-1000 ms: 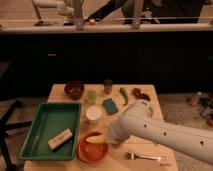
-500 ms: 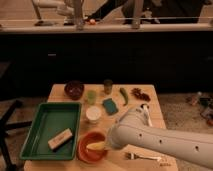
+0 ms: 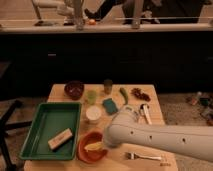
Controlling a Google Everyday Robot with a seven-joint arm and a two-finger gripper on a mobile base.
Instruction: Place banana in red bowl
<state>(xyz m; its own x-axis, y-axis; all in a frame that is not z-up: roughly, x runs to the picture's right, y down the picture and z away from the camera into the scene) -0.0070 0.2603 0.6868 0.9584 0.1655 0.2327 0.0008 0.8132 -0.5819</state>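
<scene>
The red bowl (image 3: pixel 85 152) sits at the table's front edge, just right of the green tray. The banana (image 3: pixel 93 146), pale yellow and slightly curved, is held by my gripper over the bowl. My white arm (image 3: pixel 160 137) reaches in from the right across the front of the table. My gripper (image 3: pixel 104 143) is at the arm's end, over the bowl's right rim and closed on the banana. The arm's bulk hides most of it.
A green tray (image 3: pixel 45 125) holds a tan block (image 3: pixel 60 139). Behind are a dark brown bowl (image 3: pixel 74 89), a green cup (image 3: pixel 91 95), a white cup (image 3: pixel 93 114), a green sponge (image 3: pixel 110 106) and a chili pepper (image 3: pixel 123 94); a fork (image 3: pixel 145 157) lies at the front right.
My arm has swung nearer and lower, its end coming down over the red bowl's right side. The banana shows more plainly over the bowl.
</scene>
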